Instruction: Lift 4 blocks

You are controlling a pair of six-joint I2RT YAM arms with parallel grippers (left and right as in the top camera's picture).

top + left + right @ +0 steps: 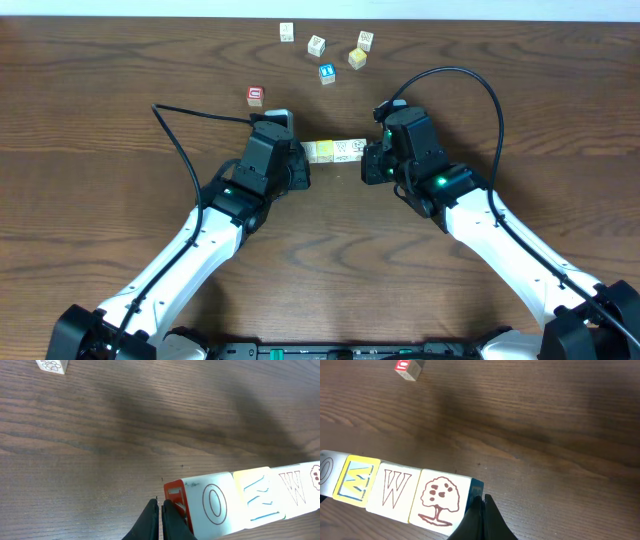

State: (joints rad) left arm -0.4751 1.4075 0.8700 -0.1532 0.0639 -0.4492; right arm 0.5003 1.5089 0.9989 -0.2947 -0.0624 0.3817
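In the overhead view a red-faced cube [256, 96] sits at ten o'clock from the left gripper [303, 160]; its print is too small to read there. The left gripper's jaws are pressed together with nothing between them, and its tip touches the left end of the row of blocks [335, 150].

In the left wrist view the closed fingers [151, 521] meet a red side face of the O block [212, 505], which bears a brown outlined "O". Next is the yellow block [257, 495]. Its blue strokes are hard to read here, but the right wrist view shows them as an "M" in a yellow frame. Then comes the W block [292, 487], with a brown outlined "W". Last is the tree block [440, 497], printed with a brown dotted tree and cut off at three o'clock in the left wrist view.

The right gripper [368, 160], likewise closed on nothing, butts its tip against the tree block's blue-green side. The four blocks touch face to face in a straight line between the two tips, near the middle of the table [100, 150]. The row is held clear of the wood.

At twelve o'clock from the row lie a blue-faced cube [327, 73] and four loose cubes [316, 45], their marks unreadable. A cut-off cube [51, 365] with a cloud-like print shows at eleven o'clock in the left wrist view.
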